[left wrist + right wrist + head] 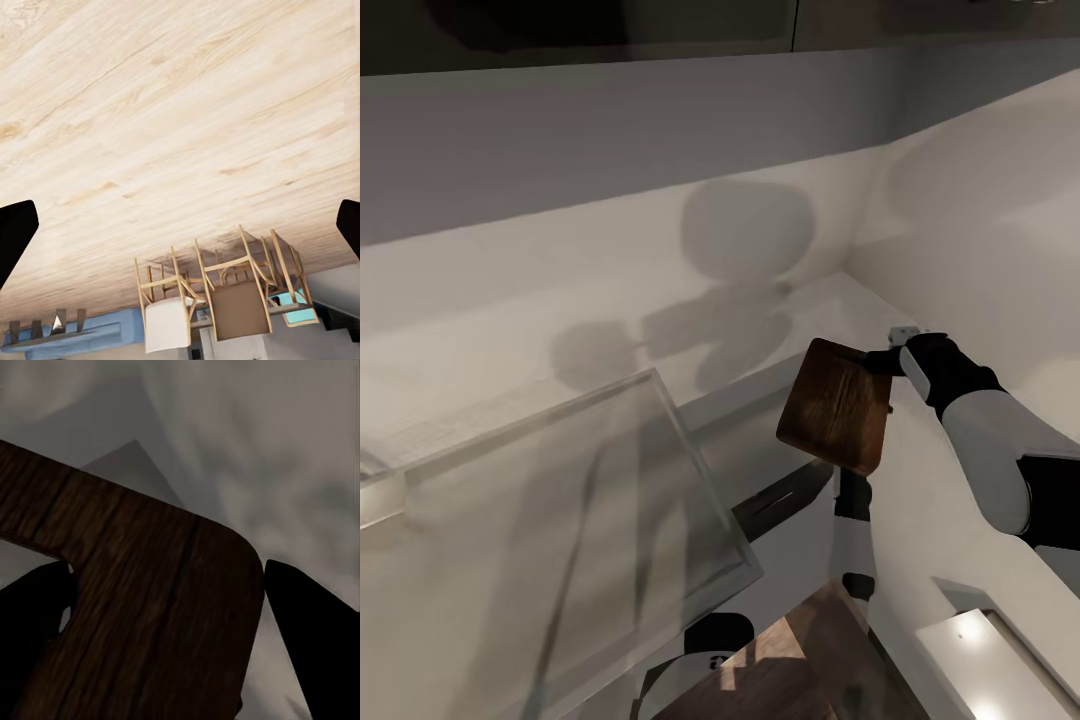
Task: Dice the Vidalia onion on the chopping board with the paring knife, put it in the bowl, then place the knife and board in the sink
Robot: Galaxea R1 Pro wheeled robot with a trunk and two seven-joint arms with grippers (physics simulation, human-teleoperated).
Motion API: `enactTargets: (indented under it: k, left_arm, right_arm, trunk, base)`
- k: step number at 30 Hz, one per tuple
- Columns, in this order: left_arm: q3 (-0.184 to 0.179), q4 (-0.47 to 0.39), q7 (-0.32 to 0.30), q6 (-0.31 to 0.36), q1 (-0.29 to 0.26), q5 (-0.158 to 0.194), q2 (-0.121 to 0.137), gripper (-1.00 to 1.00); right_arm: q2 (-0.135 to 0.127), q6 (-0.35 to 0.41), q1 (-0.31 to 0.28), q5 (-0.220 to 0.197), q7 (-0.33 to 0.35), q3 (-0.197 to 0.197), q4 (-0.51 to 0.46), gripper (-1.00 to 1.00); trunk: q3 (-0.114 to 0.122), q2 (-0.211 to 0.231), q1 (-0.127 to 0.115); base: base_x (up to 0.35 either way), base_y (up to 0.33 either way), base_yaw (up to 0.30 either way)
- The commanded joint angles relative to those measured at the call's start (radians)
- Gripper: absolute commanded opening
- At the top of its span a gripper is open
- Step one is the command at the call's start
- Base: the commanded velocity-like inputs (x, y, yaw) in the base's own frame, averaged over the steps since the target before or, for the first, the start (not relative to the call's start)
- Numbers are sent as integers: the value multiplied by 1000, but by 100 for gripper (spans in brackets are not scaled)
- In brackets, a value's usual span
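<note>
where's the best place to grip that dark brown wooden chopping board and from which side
By a short edge, as the right gripper has it now: the dark brown wooden chopping board is a thin flat slab with a handle slot, so jaws coming in facing its broad face can close with one finger in the slot and the other outside the edge. The right wrist view shows a black finger on either side of its rounded corner. Here it hangs tilted in the air.

The chopping board [835,405], dark brown wood with rounded corners, hangs tilted in mid-air at four o'clock, apparently gripped by one edge.
</note>
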Motion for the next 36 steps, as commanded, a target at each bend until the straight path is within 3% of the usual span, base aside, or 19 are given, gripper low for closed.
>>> enactTargets:
  k: [1,26,36]
  left_arm:
    - [-2,-4,1,7,1,10,1,100]
    - [-2,4,0,7,1,10,1,100]
    - [-1,11,1,7,1,10,1,100]
  right_arm:
    - [0,5,0,-1,3,-1,2,-100]
    - [3,6,0,-3,2,-1,0,-100]
    - [3,6,0,-4,2,-1,-1,-100]
  trunk:
    - [-2,-1,1]
    - [33,-1,1]
    - [49,-1,1]
  base:
    - [0,0,0]
    - [-6,0,0]
    - [-311,0,0]
